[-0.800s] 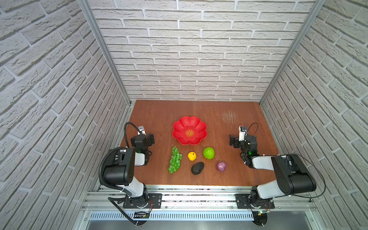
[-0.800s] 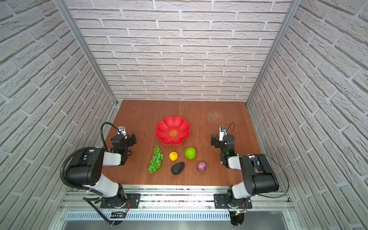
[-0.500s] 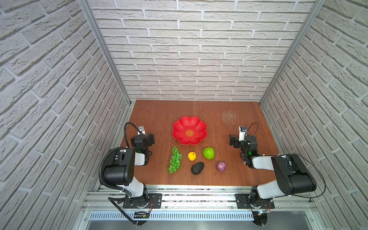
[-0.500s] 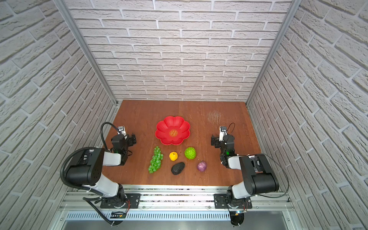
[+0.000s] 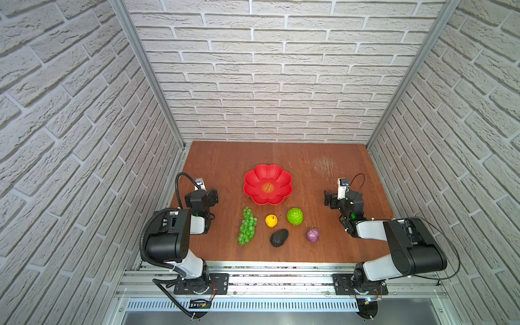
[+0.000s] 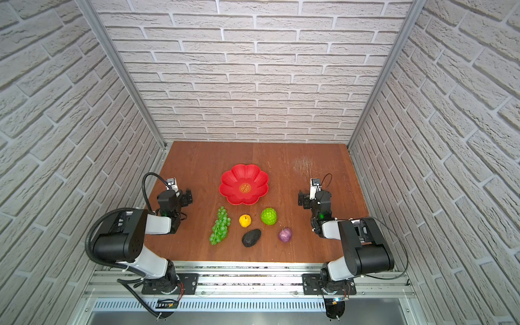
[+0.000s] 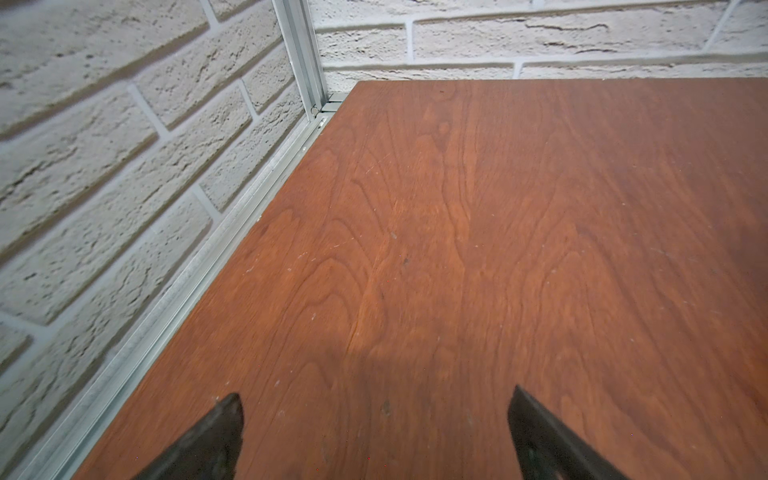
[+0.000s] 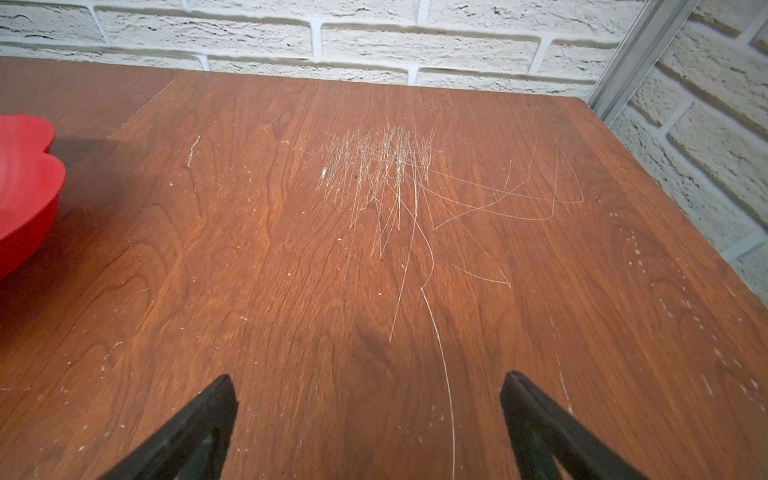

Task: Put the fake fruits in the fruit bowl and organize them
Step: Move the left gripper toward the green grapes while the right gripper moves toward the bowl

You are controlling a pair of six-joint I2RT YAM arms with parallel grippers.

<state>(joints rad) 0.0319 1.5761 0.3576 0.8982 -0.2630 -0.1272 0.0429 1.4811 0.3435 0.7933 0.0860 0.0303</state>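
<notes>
The red scalloped fruit bowl (image 5: 254, 183) (image 6: 232, 185) stands empty mid-table in both top views; its edge (image 8: 25, 195) shows in the right wrist view. In front of it lie the fake fruits: green grape bunch (image 5: 247, 226) (image 6: 220, 229), small yellow fruit (image 5: 271, 220) (image 6: 245, 220), bumpy green ball (image 5: 294, 216) (image 6: 268, 216), dark avocado (image 5: 279, 237) (image 6: 251, 237) and purple bulb (image 5: 312, 235) (image 6: 285, 235). My left gripper (image 5: 207, 195) (image 6: 181, 198) (image 7: 376, 411) hovers open left of the fruits over bare wood. My right gripper (image 5: 342, 198) (image 6: 312, 200) (image 8: 368, 386) is open to their right, holding nothing.
Brick-pattern walls close in the wooden table (image 5: 225, 157) on three sides, with metal rails (image 7: 199, 270) along the edges. A patch of pale scratches (image 8: 386, 166) marks the wood at the back right. Both arm bases sit on the front rail.
</notes>
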